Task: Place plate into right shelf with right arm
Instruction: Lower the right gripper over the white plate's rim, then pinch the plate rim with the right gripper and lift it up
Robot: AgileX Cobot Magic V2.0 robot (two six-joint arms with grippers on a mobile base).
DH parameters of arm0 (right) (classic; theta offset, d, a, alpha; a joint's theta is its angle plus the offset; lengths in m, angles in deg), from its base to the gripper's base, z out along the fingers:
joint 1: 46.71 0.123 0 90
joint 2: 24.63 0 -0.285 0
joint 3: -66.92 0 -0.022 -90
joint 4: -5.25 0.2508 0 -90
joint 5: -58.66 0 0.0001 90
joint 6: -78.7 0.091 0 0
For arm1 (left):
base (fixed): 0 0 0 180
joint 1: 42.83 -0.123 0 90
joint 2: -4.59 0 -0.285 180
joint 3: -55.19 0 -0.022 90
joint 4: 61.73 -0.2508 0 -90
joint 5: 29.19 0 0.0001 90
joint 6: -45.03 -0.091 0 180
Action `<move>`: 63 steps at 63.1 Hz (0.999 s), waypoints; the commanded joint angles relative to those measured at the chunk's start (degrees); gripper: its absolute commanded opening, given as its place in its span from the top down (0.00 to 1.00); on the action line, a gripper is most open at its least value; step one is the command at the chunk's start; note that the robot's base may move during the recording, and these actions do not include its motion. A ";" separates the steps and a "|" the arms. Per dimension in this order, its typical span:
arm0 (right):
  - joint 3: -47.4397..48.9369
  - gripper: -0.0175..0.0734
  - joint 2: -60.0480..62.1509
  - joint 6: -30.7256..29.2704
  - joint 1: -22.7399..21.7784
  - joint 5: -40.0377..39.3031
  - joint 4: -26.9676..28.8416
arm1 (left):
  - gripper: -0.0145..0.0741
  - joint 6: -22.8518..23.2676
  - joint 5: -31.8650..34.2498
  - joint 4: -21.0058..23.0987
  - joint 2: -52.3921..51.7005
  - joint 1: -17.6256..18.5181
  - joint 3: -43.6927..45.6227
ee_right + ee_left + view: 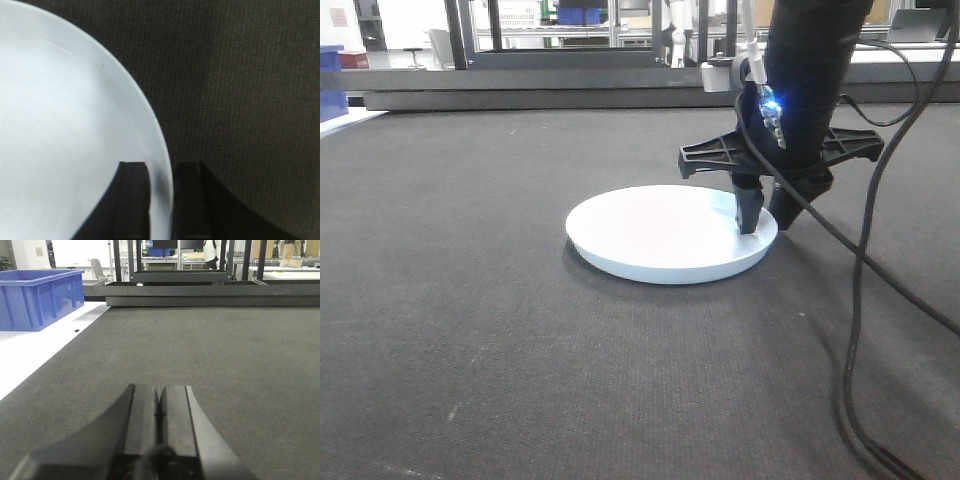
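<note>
The white plate (660,230) lies flat on the dark grey mat. My right gripper (765,225) comes down on its right edge, one finger inside the rim and the other outside. In the right wrist view the plate (65,125) fills the left side, and its rim fills the narrow gap in the right gripper (161,167), which is shut on it. My left gripper (159,390) hangs low over bare mat, shut and empty. The right shelf is out of view.
A black cable (860,300) trails from the right arm down across the mat. A blue plastic bin (37,297) stands on a white surface at the left. Low black frames (180,277) border the mat's far edge, with racks behind.
</note>
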 commanded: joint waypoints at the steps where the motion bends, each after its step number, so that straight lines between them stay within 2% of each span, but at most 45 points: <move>1: 1.84 0.71 3.06 -0.21 -0.27 -1.39 -1.16 | 0.89 0.14 5.03 0.12 -0.65 -0.01 -0.31; 4: 1.84 0.76 3.38 -0.21 -0.27 -1.39 -1.16 | 0.89 0.14 5.03 0.12 -0.65 -0.01 -0.31; 24: -0.97 0.75 10.74 -2.90 -0.27 -1.83 -1.16 | 0.89 0.14 5.03 0.12 -0.65 -0.01 -0.31; 45: -19.08 0.75 29.61 -6.19 -2.95 -8.94 -1.09 | 0.89 0.14 5.03 0.12 -0.65 -0.01 -0.31; 63: -33.17 0.75 50.73 -9.25 -3.13 -17.23 -1.15 | 0.89 0.14 5.03 0.12 -0.65 -0.01 -0.31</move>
